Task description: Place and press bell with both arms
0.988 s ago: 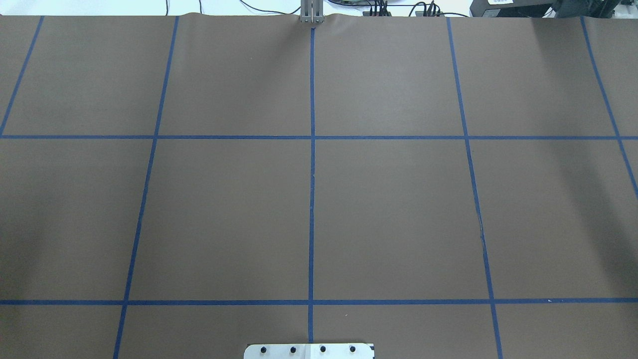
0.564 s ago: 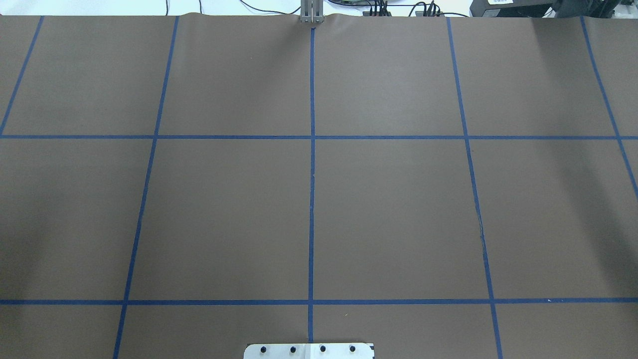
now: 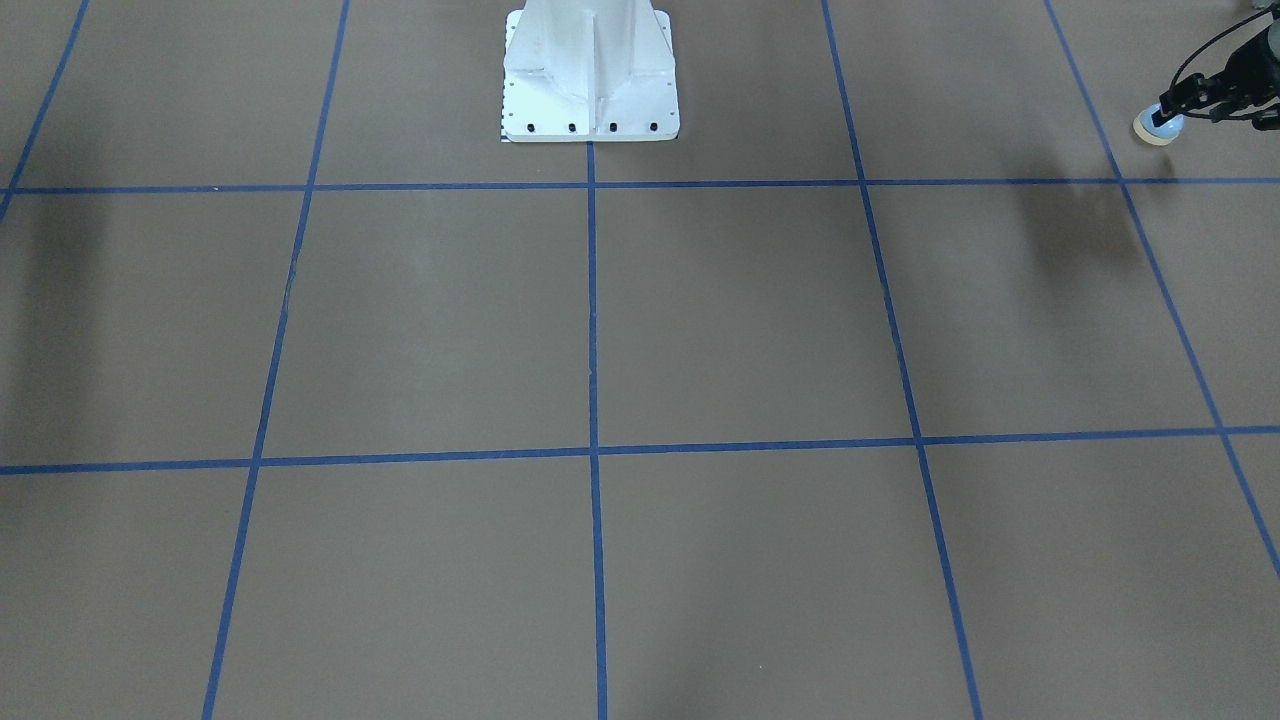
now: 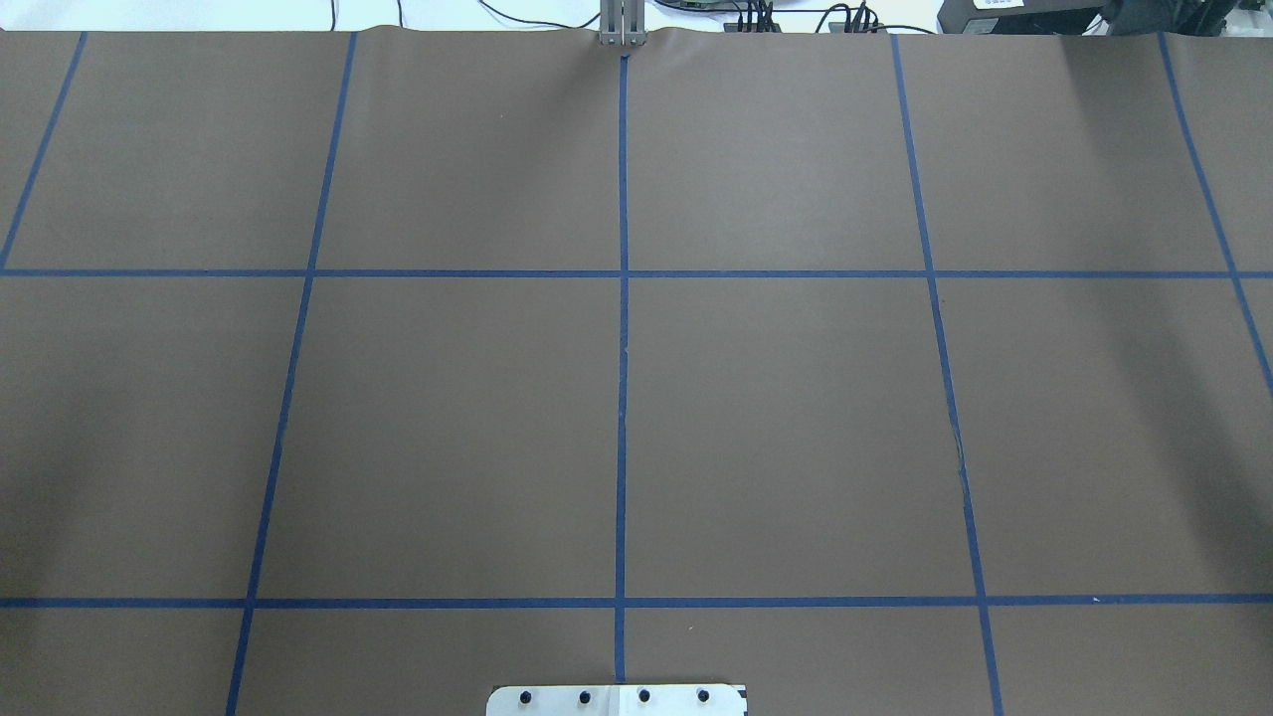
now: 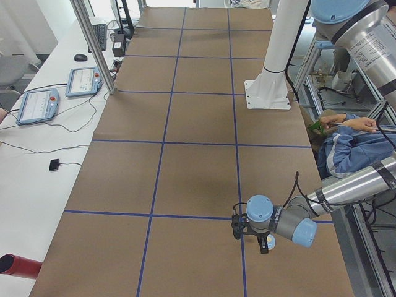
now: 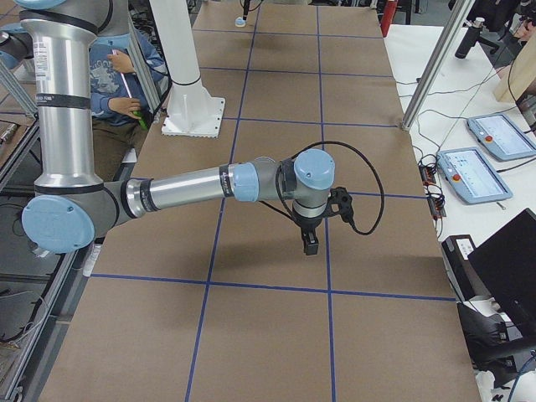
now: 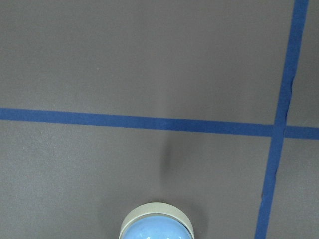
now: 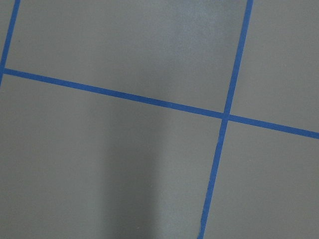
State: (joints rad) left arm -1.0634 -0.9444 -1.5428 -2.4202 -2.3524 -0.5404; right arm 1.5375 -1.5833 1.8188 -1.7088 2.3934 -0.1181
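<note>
Small light-blue dome-shaped bell (image 3: 1157, 127) sits below left gripper's (image 3: 1175, 106) fingertips, blue tape line (image 3: 1099, 130) just beside; it is not clamped. Right gripper's (image 6: 310, 244) finger spread: wide open.

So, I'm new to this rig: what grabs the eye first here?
The brown table, gridded in blue tape, fills nearly every view. A tiny light-blue bell shows right at the left tool, near the table's end on the robot's left. The long right arm stretches over the table, the right tool pointing down.

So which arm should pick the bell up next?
Left. The left gripper is open above the bell; the right gripper hangs apart over the brown paper, with no bell near it.
</note>
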